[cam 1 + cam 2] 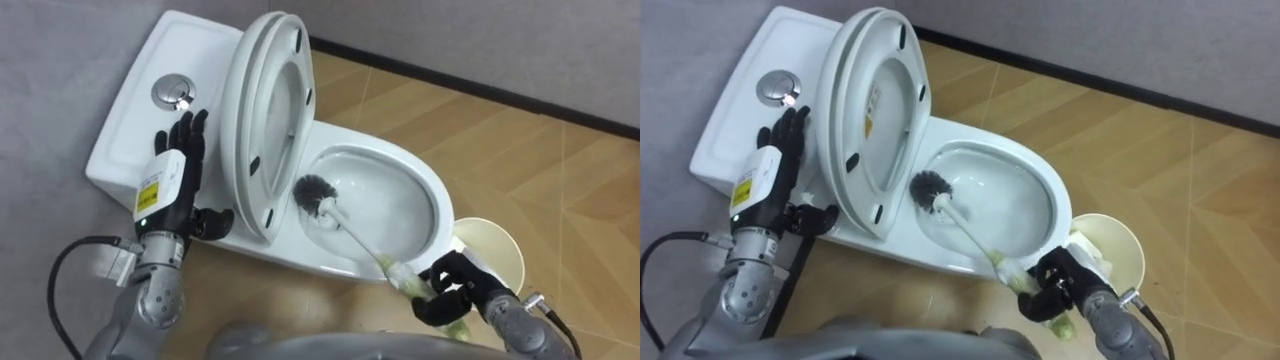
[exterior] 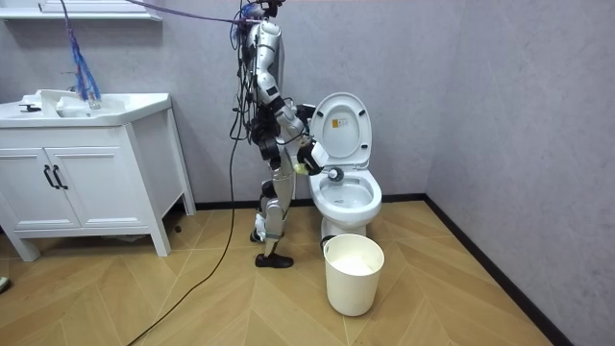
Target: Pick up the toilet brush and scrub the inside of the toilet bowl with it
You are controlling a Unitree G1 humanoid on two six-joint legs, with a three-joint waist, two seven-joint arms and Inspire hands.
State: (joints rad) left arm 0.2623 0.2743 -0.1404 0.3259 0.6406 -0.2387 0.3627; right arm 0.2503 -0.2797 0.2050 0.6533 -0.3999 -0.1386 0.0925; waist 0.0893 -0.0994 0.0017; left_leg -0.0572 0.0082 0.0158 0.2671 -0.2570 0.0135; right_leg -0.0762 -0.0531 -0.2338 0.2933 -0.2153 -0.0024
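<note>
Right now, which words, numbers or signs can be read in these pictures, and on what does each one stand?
Nothing can be read.
Yellow sticker inside the raised toilet lid: print too small to read.
Yellow label on the back of the left hand: print blurred.

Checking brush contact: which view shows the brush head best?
Left eye view: the brush head lies unobstructed inside the bowl. The right eye view shows nearly the same; the room view, a small dark spot.
</note>
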